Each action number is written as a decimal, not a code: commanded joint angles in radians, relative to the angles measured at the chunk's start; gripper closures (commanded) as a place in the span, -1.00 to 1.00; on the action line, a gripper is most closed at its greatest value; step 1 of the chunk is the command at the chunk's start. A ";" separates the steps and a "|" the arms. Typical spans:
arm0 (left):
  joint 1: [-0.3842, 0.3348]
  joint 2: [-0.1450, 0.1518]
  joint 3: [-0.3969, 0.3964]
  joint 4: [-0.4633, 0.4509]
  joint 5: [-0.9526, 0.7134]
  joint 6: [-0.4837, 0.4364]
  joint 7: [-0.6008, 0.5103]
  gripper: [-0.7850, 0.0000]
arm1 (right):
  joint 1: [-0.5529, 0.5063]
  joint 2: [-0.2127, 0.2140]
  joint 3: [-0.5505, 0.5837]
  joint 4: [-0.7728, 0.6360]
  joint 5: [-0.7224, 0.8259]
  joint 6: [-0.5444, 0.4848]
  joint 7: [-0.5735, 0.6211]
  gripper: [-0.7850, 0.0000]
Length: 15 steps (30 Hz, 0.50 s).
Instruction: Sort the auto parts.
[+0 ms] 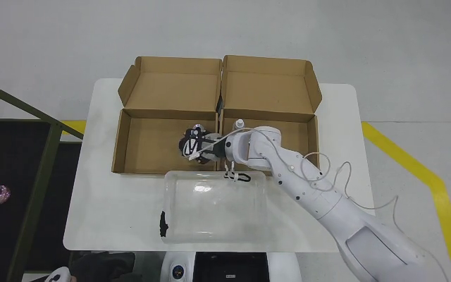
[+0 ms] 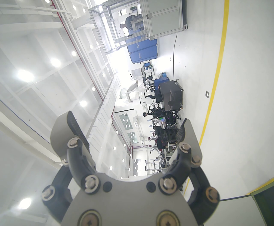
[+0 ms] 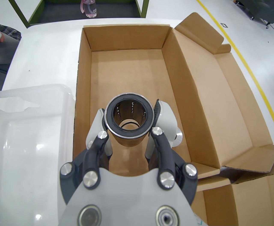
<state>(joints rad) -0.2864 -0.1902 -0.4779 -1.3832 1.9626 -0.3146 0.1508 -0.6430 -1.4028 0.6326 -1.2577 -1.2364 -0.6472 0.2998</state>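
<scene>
At the far side of your surface (image 1: pixel 106 204), the left box (image 1: pixel 130 144) touches the right box (image 1: pixel 312 141), side by side. The bin (image 1: pixel 211 211) lies just before them. Your right hand (image 1: pixel 192 144) holds the bearing (image 3: pixel 129 133) over the left box's right end. A part (image 1: pixel 163 224) lies in the bin's near-left corner.

A white table (image 1: pixel 106 204) is standing on a pale floor, with a yellow floor line (image 1: pixel 405 158) running past one side. At the opposite side, a dark green metal frame (image 1: pixel 32 116) is enclosing a black mat (image 1: pixel 21 162), where a pink water bottle (image 3: pixel 88 7) is sitting. Ceiling lights (image 2: pixel 24 75) are glowing over a hall where blue cabinets (image 2: pixel 142 50) are standing beside a grey aluminium-framed enclosure (image 2: pixel 162 19).
</scene>
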 commanded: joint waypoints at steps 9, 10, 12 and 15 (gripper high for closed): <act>0.000 0.000 0.000 0.000 0.000 0.000 0.000 -1.00 | 0.009 -0.019 -0.017 0.057 -0.016 0.002 0.020 0.66; 0.000 0.000 0.000 0.000 0.000 0.000 0.000 -1.00 | 0.010 -0.021 -0.018 0.062 -0.018 0.001 0.022 0.64; 0.000 0.000 0.000 0.000 0.000 0.000 0.000 -1.00 | 0.011 -0.023 -0.018 0.068 -0.020 0.000 0.025 0.54; 0.000 0.000 0.000 0.000 0.000 0.000 0.000 -1.00 | 0.011 -0.027 -0.018 0.076 -0.026 -0.005 0.030 0.40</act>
<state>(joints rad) -0.2864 -0.1902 -0.4779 -1.3832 1.9626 -0.3146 0.1508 -0.6321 -1.4287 0.6142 -1.1830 -1.2606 -0.6514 0.3292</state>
